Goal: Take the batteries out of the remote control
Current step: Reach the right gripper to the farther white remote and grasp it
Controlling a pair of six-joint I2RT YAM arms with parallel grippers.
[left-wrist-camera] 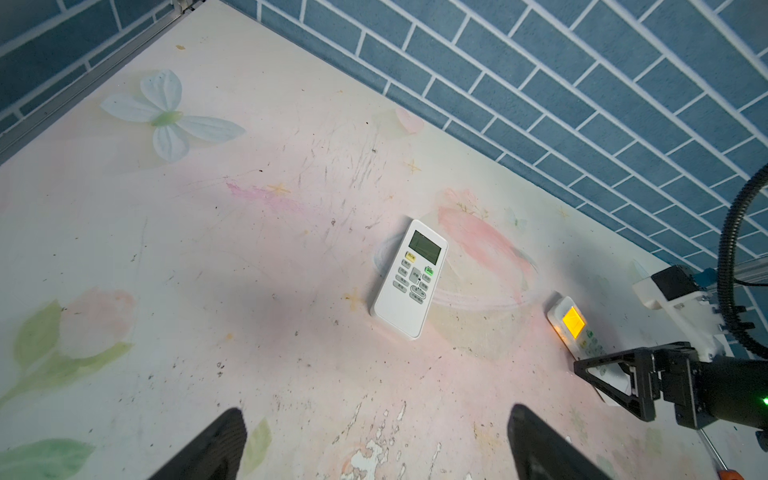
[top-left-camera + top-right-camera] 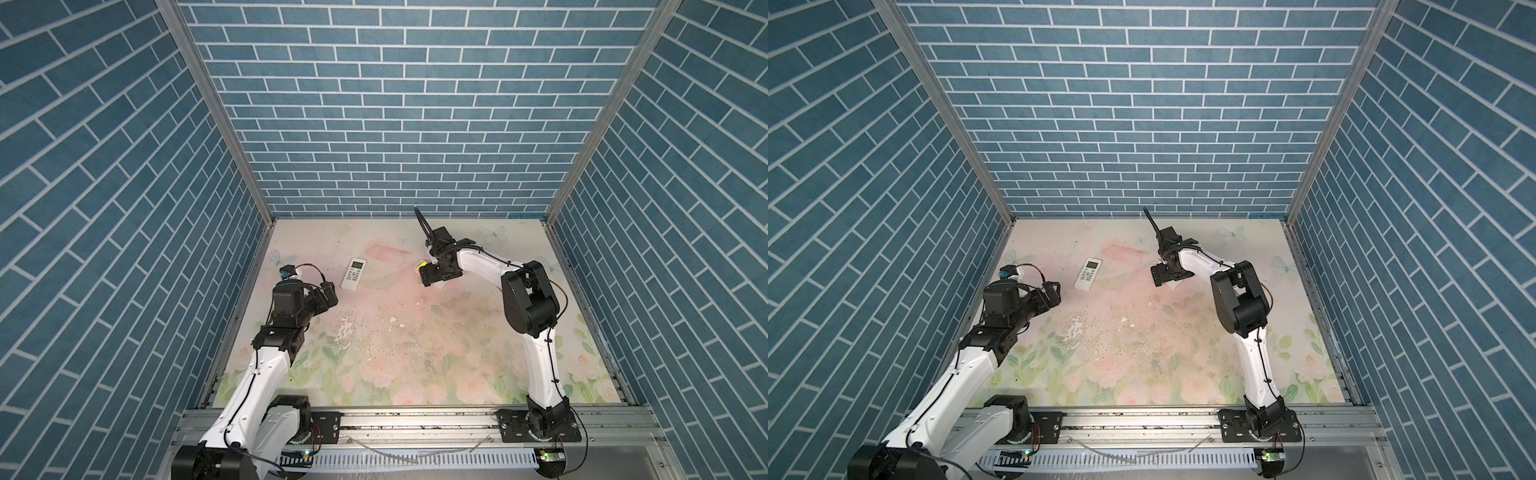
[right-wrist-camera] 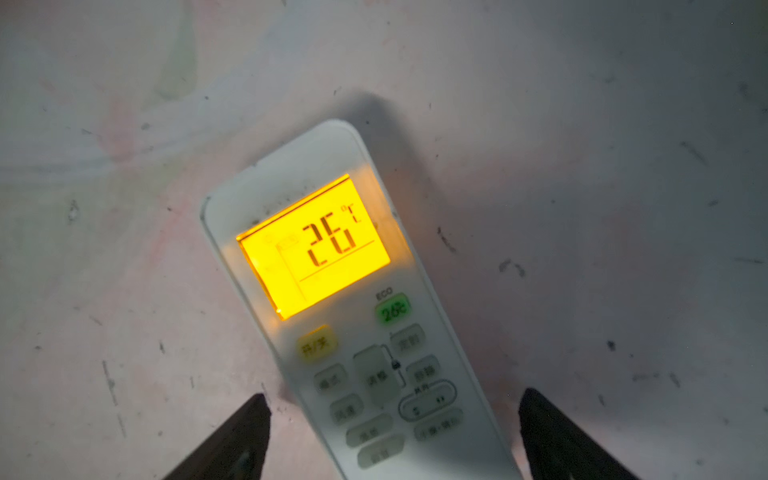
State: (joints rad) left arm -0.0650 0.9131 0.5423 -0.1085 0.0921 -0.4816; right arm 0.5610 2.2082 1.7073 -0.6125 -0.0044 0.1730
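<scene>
The right pincer is spread, its fingers straddling the lit remote without touching, probably lined up to grasp its sides. That remote lies buttons-up and glowing, so the batteries are unseen, presumably inside its underside. Farther off, the grey-screened remote lies ahead of the left pincer, spread and empty

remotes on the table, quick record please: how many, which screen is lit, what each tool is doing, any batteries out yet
remotes: two, face up on the table
lit remote: orange screen reads 26
unlit remote: dark screen, lies apart
left tool: open, holds nothing
right tool: open, straddles lit remote, not gripping
batteries: none in view
</scene>
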